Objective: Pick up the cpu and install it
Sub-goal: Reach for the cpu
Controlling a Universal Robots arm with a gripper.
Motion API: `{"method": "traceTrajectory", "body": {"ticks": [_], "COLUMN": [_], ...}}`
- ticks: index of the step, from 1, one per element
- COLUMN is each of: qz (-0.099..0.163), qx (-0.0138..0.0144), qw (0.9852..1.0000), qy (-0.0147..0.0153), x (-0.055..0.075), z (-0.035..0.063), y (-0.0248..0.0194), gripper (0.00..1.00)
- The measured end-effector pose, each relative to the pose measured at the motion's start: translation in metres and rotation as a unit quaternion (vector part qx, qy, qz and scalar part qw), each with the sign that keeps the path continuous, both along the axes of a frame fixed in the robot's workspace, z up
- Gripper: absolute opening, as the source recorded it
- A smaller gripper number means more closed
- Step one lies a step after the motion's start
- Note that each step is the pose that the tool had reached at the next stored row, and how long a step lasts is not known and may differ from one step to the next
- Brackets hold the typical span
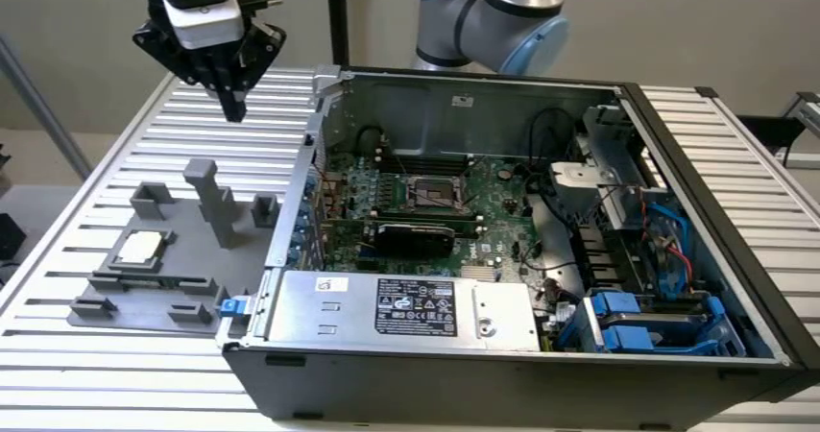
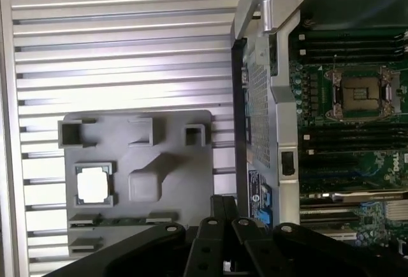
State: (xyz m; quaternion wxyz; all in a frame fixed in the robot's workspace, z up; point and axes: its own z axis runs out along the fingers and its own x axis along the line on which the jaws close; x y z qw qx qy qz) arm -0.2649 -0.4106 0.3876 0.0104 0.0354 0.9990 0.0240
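Your black gripper [image 1: 233,108] hangs high up and points straight down. Its fingers [image 2: 218,208] are pressed together and hold nothing. The small shiny silver square cpu [image 1: 141,247] lies well below them, in the flat grey plastic holder [image 1: 187,259].

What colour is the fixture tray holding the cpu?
Grey plastic fixture tray, holding the small square silver-topped cpu; clearest in the wrist view.

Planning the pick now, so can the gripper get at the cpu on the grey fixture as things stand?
Probably yes. The cpu lies uncovered in its pocket, the tall post stands to one side, and the shut gripper hangs clear above the table.
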Motion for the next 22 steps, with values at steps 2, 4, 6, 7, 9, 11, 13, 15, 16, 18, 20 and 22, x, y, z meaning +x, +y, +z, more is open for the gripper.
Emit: {"method": "traceTrajectory", "body": {"ticks": [2, 4, 6, 7, 9, 11, 13, 15, 16, 18, 20, 22], "qz": [0.0, 0.0, 0.0, 0.0, 0.0, 0.0, 0.0, 0.0, 0.0, 0.0, 0.0, 0.0], "qx": [0.0, 0.0, 0.0, 0.0, 0.0, 0.0, -0.0001, -0.0001, -0.0002, -0.0003, -0.0005, -0.0008], "qw": [1.0, 1.0, 1.0, 1.0, 1.0, 1.0, 1.0, 1.0, 1.0, 1.0, 1.0, 1.0], "qy": [0.0, 0.0, 0.0, 0.0, 0.0, 0.0, 0.0, 0.0, 0.0, 0.0, 0.0, 0.0], "x": [-0.009, -0.018, -0.027, -0.031, -0.04, -0.049, -0.058, -0.067, -0.071, -0.081, -0.09, -0.099], "z": [-0.0007, -0.0015, -0.0023, -0.0028, -0.0037, -0.0049, -0.0062, -0.008, -0.009, -0.0111, -0.0137, -0.0168], "y": [-0.0017, -0.0035, -0.0054, -0.0064, -0.0085, -0.0104, -0.012, -0.0132, -0.0137, -0.0142, -0.0144, -0.0144], "gripper": [0.11, 0.11, 0.11, 0.11, 0.11, 0.11, 0.11, 0.11, 0.11, 0.11, 0.11, 0.11]}}
